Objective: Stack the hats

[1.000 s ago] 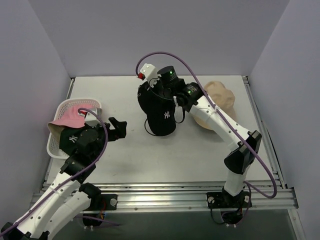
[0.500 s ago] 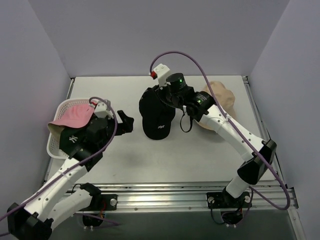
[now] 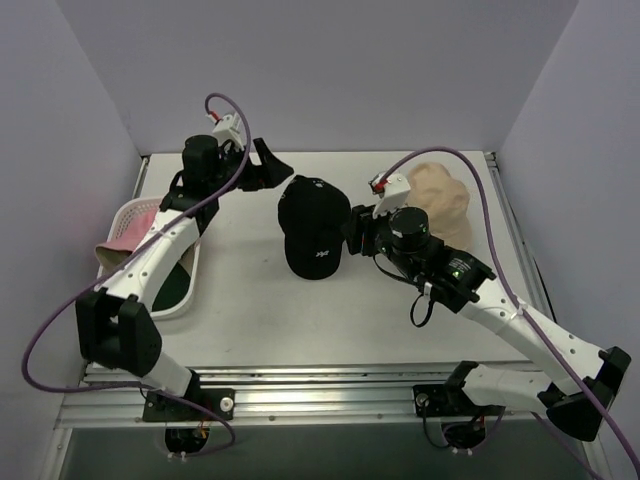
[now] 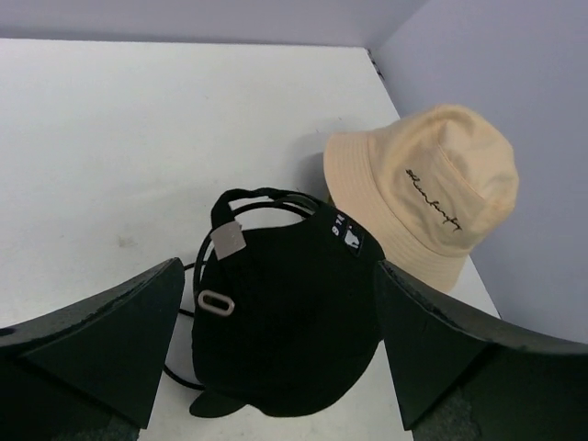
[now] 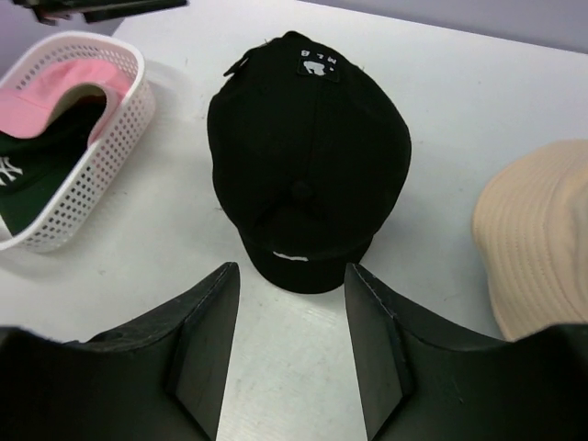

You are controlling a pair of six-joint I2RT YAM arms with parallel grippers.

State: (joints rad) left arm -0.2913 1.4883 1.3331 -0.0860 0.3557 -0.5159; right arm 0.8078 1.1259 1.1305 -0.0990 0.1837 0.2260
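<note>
A black baseball cap (image 3: pixel 316 228) lies on the table's middle, brim toward the near edge; it also shows in the left wrist view (image 4: pixel 285 312) and the right wrist view (image 5: pixel 308 147). A beige bucket hat (image 3: pixel 440 198) sits to its right by the back right corner (image 4: pixel 423 197) (image 5: pixel 537 239). A pink hat (image 3: pixel 130 225) and a dark green cap (image 3: pixel 172 282) lie in the basket. My left gripper (image 3: pixel 268 165) hangs open and empty behind and left of the black cap (image 4: pixel 280 276). My right gripper (image 3: pixel 352 232) is open and empty just right of it (image 5: pixel 292 303).
The white perforated basket (image 3: pixel 190 275) stands at the table's left edge (image 5: pixel 92 175). Thin black wire loops (image 4: pixel 241 204) stick out from under the black cap's back. Grey walls close the left, back and right sides.
My right gripper has drawn back from over the black cap to its near right, leaving the cap on the table. My left arm has swung from beside the basket to the back of the table.
</note>
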